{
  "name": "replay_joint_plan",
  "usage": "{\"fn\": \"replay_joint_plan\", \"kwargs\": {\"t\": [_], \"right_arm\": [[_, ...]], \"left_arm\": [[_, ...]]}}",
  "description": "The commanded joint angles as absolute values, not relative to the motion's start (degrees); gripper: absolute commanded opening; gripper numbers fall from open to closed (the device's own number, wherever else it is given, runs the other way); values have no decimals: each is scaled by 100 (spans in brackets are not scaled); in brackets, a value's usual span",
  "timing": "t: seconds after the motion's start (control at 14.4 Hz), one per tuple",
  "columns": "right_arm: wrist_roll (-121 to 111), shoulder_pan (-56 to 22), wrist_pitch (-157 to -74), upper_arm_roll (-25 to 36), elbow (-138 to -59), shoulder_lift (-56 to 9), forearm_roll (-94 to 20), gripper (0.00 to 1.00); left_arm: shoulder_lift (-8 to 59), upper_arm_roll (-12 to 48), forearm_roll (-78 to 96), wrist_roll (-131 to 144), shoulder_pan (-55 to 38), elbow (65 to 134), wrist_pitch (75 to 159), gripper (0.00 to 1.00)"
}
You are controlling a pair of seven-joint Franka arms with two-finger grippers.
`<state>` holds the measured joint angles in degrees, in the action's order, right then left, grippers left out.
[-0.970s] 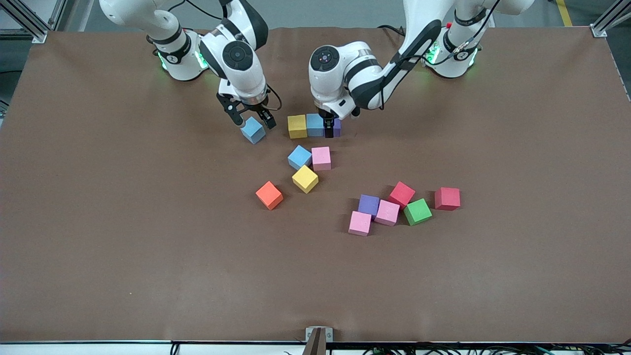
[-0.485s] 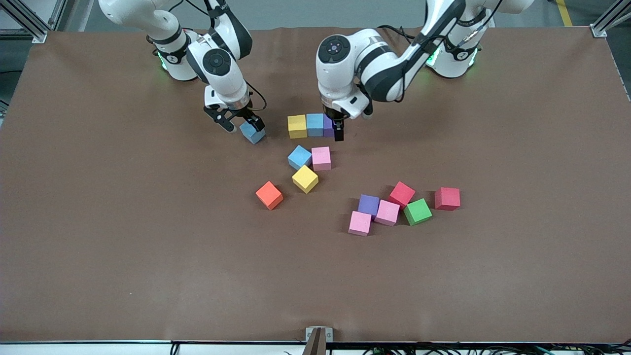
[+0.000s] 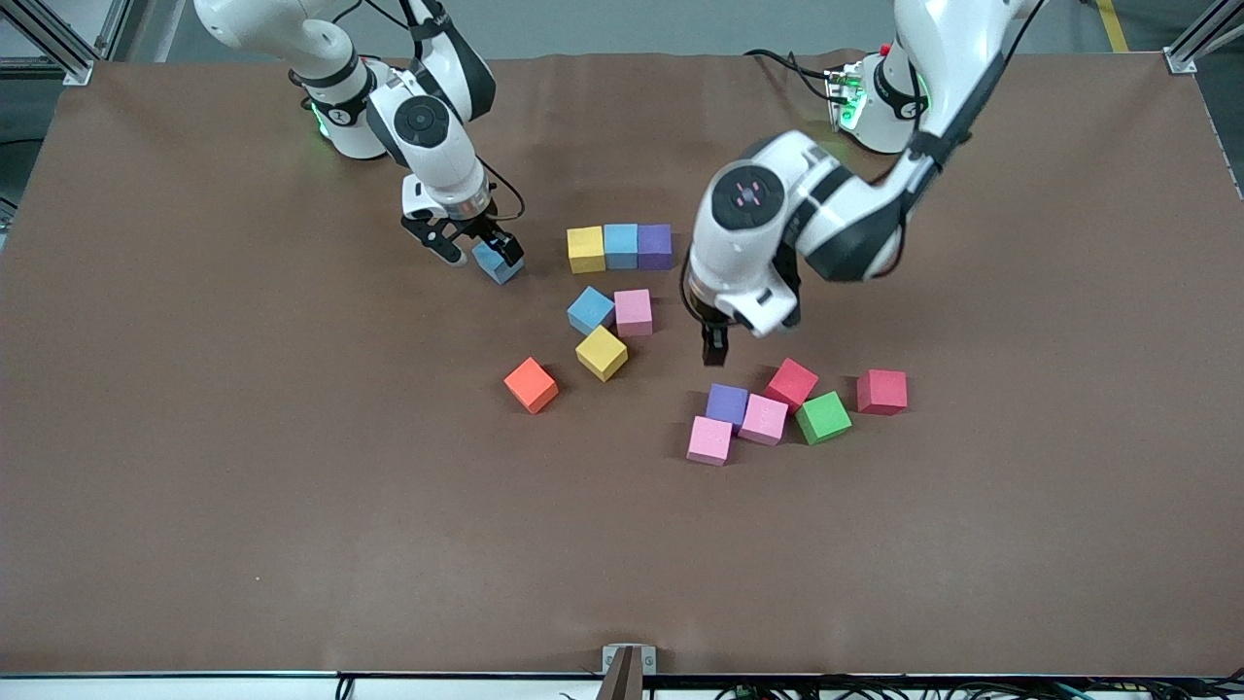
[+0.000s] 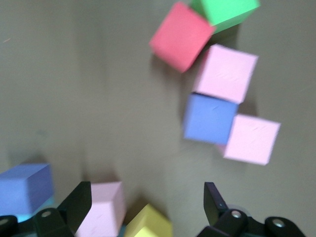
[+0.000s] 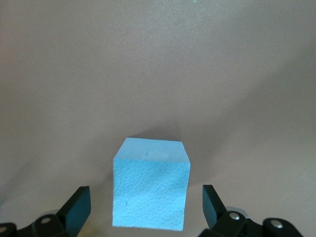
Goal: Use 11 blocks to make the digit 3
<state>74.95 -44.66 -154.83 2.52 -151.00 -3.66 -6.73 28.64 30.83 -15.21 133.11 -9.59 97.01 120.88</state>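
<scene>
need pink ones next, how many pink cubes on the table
3: one pink cube beside the loose blue cube, and two in the cluster by the green cube. None seem hidden.

Left gripper gone from purple block, now above loose cluster, right gripper lowered around blue block

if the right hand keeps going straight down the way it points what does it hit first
Most likely the light blue block: it sits between the open fingers of the right hand, apart from both. Under it is only the table.
</scene>
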Motion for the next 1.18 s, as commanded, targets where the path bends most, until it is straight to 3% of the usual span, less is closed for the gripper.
{"fn": "replay_joint_plan", "kwargs": {"t": [0.0, 0.28, 0.42, 0.48, 0.62, 0.69, 0.83, 1.11], "right_arm": [[7400, -4368, -15662, 193, -15214, -474, -677, 100], [7462, -4368, -15724, 193, -15205, -641, -694, 96], [7471, -4368, -15741, 193, -15205, -642, -694, 80], [7488, -4368, -15741, 193, -15196, -642, -712, 63], [7750, -4368, -15724, 185, -15153, -633, -765, 16], [8196, -4368, -15698, 185, -15065, -633, -765, 1], [8970, -4377, -15671, 176, -14933, -633, -765, 0], [10342, -4438, -15662, 150, -14906, -642, -773, 0]], "left_arm": [[3410, 3155, -1819, 12852, -582, 9123, 11935, 100], [3734, 3155, -2169, 12314, -378, 9044, 12014, 100], [4015, 3155, -2678, 12313, -387, 8948, 12094, 100], [4104, 3155, -2837, 12322, -387, 8904, 12102, 100], [4192, 3155, -2865, 12340, -387, 8859, 12190, 100], [4227, 3155, -2874, 12331, -387, 8868, 12399, 100], [4298, 3146, -2927, 12322, -387, 8868, 12839, 100], [4377, 3067, -2935, 12393, -396, 8921, 12876, 100]]}}
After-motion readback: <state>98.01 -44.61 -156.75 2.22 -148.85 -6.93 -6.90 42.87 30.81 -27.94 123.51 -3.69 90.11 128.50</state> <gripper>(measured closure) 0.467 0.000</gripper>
